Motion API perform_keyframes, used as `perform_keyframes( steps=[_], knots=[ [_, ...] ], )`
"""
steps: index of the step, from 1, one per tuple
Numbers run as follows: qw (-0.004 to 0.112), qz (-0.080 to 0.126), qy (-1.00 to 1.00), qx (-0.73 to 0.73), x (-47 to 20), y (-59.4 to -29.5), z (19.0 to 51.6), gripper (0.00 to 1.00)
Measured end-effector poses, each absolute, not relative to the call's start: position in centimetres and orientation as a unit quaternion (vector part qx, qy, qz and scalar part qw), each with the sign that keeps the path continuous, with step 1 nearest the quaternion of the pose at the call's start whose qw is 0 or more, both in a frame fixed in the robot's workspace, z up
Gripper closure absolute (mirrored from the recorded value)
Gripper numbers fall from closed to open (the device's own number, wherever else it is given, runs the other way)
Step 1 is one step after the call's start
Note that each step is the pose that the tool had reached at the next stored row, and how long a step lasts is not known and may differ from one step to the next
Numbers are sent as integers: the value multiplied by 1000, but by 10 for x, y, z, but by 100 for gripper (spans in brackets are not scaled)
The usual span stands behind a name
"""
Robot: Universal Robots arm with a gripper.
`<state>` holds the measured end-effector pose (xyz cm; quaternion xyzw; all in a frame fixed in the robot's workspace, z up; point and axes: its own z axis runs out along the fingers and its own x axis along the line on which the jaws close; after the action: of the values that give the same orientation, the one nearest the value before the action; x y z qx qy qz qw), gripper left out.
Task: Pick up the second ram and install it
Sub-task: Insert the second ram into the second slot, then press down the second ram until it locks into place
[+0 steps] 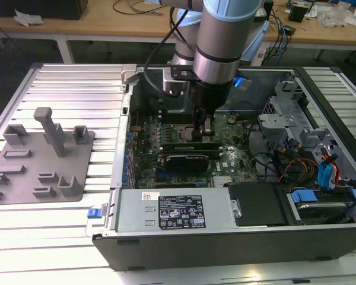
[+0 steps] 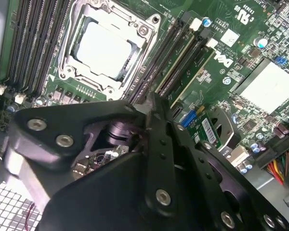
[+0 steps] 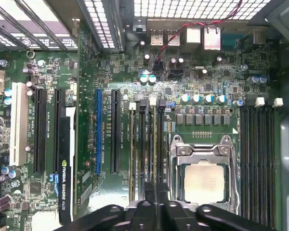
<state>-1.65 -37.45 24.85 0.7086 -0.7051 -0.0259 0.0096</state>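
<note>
One open computer case (image 1: 166,237) lies flat on a slatted metal table (image 1: 71,89), and one robot arm (image 1: 222,35) reaches down into it. Beside the case, on the exterior view's left, sits one grey parts fixture (image 1: 41,160). Inside the case are one green motherboard (image 3: 207,103), one black expansion card (image 1: 190,159) seated across it, and one square silver processor (image 3: 204,182) in its socket.

The gripper (image 3: 156,192) stands over the memory slots just beside the processor, its black fingers (image 2: 159,144) drawn close together on the top edge of the second ram (image 3: 160,144), a thin stick standing upright in its slot. One more stick (image 3: 142,144) stands in a neighbouring slot, parallel to it. On the far side of the processor, four dark memory slots (image 3: 257,154) run side by side; whether anything sits in them I cannot tell.
</note>
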Motion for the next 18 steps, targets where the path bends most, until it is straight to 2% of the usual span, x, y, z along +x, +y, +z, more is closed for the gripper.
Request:
perform_keyframes(
  steps=[1,18],
  knots=[
    [10,-26,-705,709,-16,-375,249,92],
    [10,-26,-705,709,-8,-375,249,92]
  ],
)
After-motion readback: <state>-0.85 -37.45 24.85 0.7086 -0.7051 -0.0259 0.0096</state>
